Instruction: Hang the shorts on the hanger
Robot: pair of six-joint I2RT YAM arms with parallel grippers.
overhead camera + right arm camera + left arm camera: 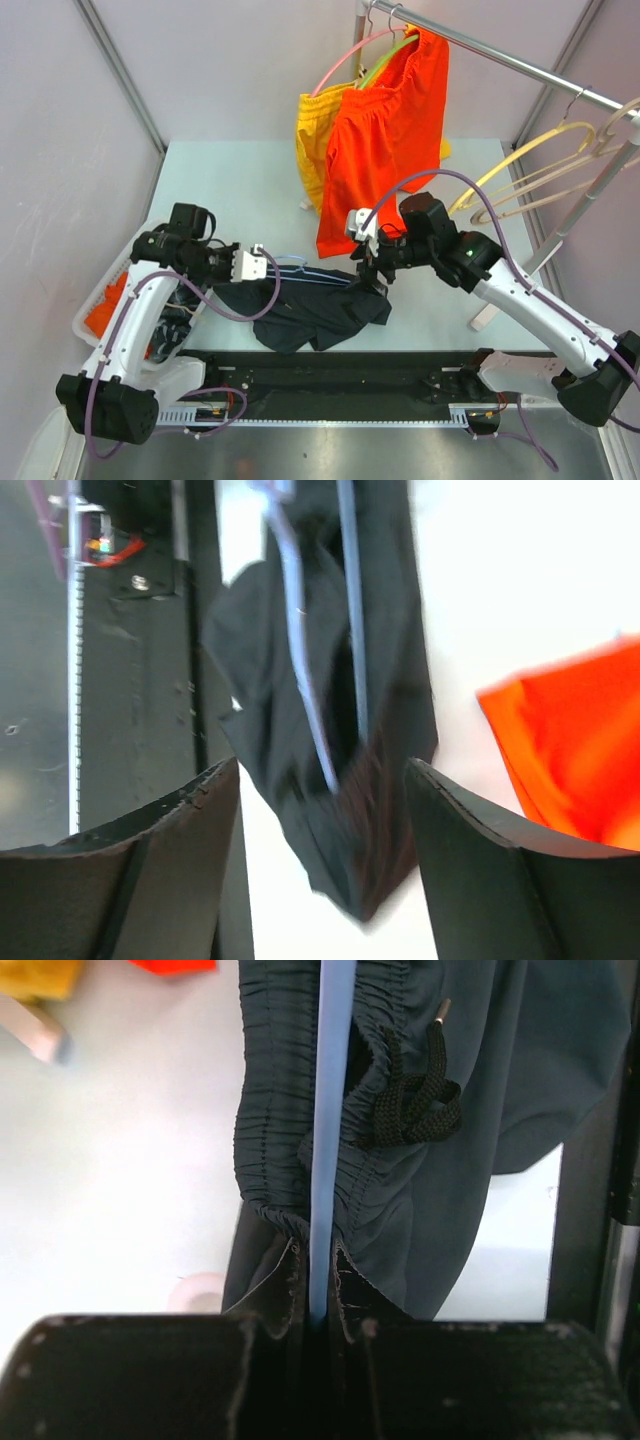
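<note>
The dark shorts (pixel 310 315) lie on the table (pixel 230 180) just in front of the hanging orange shorts (pixel 385 150). Their gathered waistband bunches on both sides of the blue hanger (pixel 330 1110). The left fingers (pixel 150 1380) are clamped narrow on that wire. The right fingers (pixel 140 880) stand wide, holding nothing, over the dark end nearest the orange shorts. Threading looks mostly done; evening the cloth and lifting seem left.

There is one dark pair and one blue hanger. Hanging are one orange pair, one yellow pair (pixel 312 140) beside it, one pink hanger (pixel 340 62) and one green hanger (pixel 385 58). At least two cream hangers (pixel 540 160) hang right of the orange shorts.
</note>
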